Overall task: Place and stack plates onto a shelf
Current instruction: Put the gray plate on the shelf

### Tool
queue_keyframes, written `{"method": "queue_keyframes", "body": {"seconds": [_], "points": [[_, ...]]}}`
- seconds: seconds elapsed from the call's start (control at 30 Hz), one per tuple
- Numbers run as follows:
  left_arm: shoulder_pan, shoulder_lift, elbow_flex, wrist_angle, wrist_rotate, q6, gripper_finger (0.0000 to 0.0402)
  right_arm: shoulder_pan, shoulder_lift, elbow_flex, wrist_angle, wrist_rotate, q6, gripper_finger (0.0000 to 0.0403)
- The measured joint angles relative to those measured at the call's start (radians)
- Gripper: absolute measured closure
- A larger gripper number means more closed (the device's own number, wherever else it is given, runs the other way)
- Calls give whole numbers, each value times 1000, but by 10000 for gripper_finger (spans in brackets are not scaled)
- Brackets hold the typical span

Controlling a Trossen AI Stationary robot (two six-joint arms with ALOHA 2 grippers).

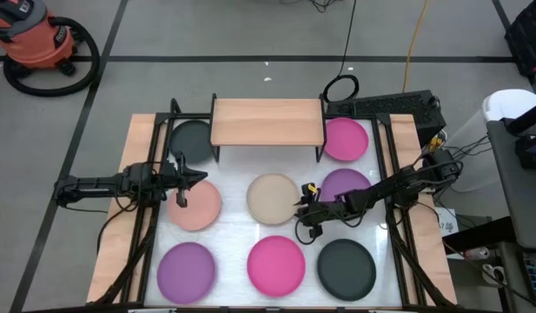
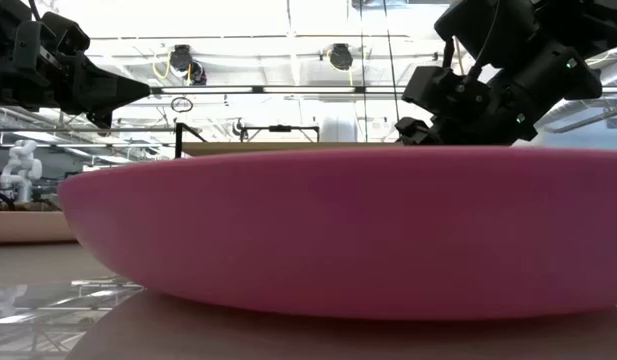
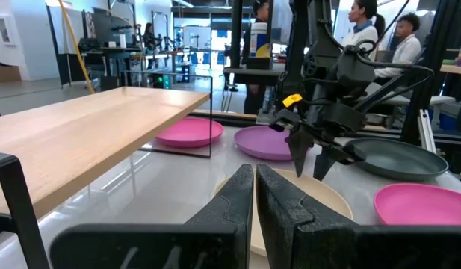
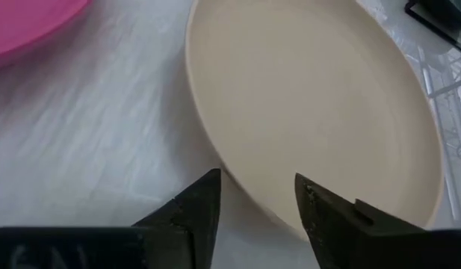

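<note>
Eight plates lie flat on the white table. In the high view these are black [image 1: 189, 137], magenta [image 1: 347, 139], purple [image 1: 347, 183], beige [image 1: 272, 198], salmon [image 1: 198, 207], purple [image 1: 186, 268], magenta [image 1: 276, 265] and black [image 1: 346, 268]. The shelf [image 1: 268, 122] stands on its black legs at the far side, its top board bare. My right gripper [image 4: 256, 196] is open, one finger on either side of the beige plate's [image 4: 312, 97] right rim, above it. My left gripper [image 3: 255, 196] is shut and hovers over the salmon plate's far-left edge [image 1: 182, 181].
The far black plate lies partly under the shelf's left end. Black frame rails [image 1: 150, 217] run along the table's left and right wooden edges. In the low view the near magenta plate [image 2: 348, 230] hides most of the table. People [image 3: 379, 37] sit beyond the table.
</note>
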State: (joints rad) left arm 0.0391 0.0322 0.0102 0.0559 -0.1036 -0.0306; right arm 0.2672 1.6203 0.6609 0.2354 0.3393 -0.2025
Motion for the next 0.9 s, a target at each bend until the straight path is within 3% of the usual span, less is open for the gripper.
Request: {"method": "queue_keyframes", "body": {"seconds": [0.4,0.67,0.9], "points": [[0,0,0,0,0,0,378,0,0,0,-30,-1,-23,315],[0,0,0,0,0,0,378,0,0,0,-25,-2,-78,393],[0,0,0,0,0,0,378,3,-31,-2,39,0,-128,400]]}}
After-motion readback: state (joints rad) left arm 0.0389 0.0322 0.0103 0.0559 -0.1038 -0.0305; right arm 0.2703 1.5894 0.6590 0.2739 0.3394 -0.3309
